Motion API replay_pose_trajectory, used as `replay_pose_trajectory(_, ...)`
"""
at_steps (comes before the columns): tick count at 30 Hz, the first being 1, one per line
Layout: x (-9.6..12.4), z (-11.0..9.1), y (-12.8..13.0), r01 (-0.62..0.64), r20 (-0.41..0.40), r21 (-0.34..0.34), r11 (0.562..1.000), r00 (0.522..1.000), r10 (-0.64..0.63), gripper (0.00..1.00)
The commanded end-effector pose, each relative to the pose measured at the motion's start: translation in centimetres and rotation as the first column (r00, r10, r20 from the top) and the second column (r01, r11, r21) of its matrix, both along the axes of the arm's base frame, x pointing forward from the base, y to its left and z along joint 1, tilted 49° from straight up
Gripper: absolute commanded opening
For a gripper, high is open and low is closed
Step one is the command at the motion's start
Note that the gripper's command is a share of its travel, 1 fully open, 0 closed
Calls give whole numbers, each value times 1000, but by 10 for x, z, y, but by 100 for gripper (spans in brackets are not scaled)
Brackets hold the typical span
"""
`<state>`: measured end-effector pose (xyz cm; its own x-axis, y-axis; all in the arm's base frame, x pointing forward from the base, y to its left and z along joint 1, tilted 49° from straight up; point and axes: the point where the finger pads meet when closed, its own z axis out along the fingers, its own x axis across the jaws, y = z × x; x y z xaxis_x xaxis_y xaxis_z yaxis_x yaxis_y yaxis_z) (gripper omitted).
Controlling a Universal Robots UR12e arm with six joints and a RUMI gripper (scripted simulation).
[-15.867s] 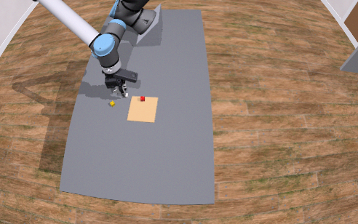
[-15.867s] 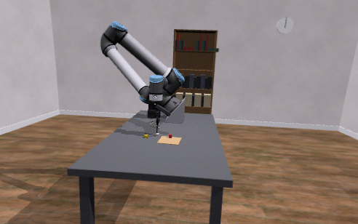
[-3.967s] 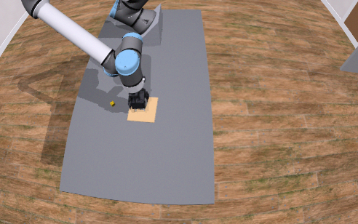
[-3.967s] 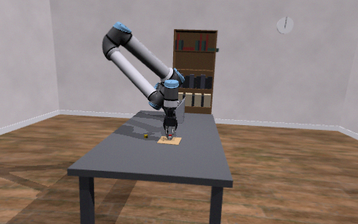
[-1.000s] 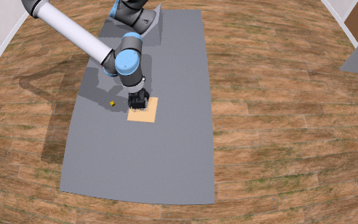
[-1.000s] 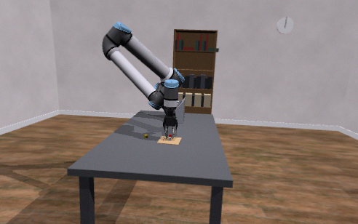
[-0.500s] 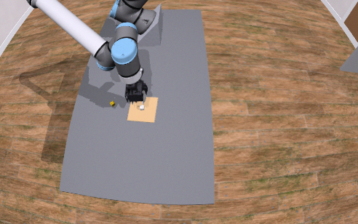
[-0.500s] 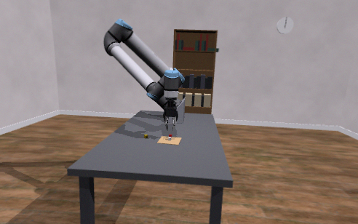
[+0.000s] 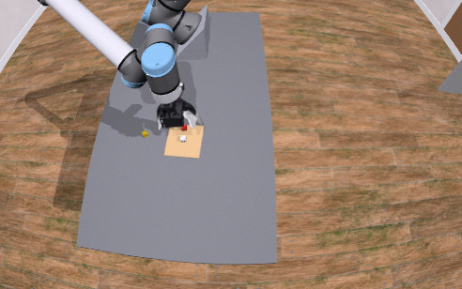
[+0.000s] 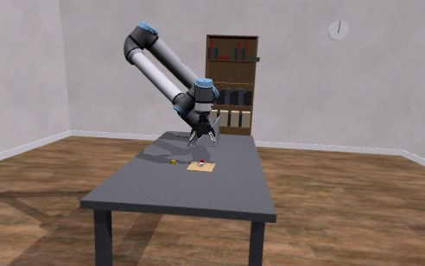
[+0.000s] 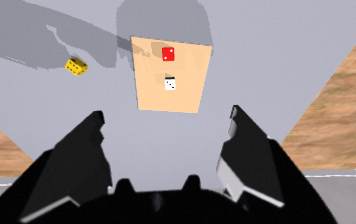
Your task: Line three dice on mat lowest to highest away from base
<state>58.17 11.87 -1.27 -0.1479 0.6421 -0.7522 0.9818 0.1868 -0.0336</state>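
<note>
Dice: three. Two, the red die (image 9: 184,127) (image 10: 202,161) (image 11: 168,54) and the white die (image 9: 183,139) (image 10: 201,164) (image 11: 170,84), on one mat (image 9: 182,149) (image 10: 200,168) (image 11: 152,100); one, the yellow die (image 9: 145,133) (image 10: 173,161) (image 11: 76,66), on the table (image 9: 225,188) (image 10: 181,190) (image 11: 240,70) beside it. One gripper (image 9: 177,126) (image 10: 202,147) (image 11: 168,108), jaws wide open, nothing held. Wrist view resolves red's two pips; top and exterior views do not. Exterior view alone shows one bookcase (image 10: 232,37), one clock (image 10: 339,30).

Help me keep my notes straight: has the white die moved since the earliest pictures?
Yes: from left of the mat, seen from above, onto it.
</note>
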Motion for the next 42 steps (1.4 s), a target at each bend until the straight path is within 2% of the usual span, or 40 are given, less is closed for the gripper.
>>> replay_pose_trajectory(1,0,0,1,0,1,0,1000,1000,0,100)
replay_pose_trajectory(25,0,2,-1,19,22,4,1000,1000,-19,100)
replay_pose_trajectory(33,0,5,-4,69,79,17,997,994,-70,100)
replay_pose_trajectory(38,0,10,-10,140,159,40,989,977,-145,100)
replay_pose_trajectory(42,-1,15,-16,214,243,71,974,944,-225,100)
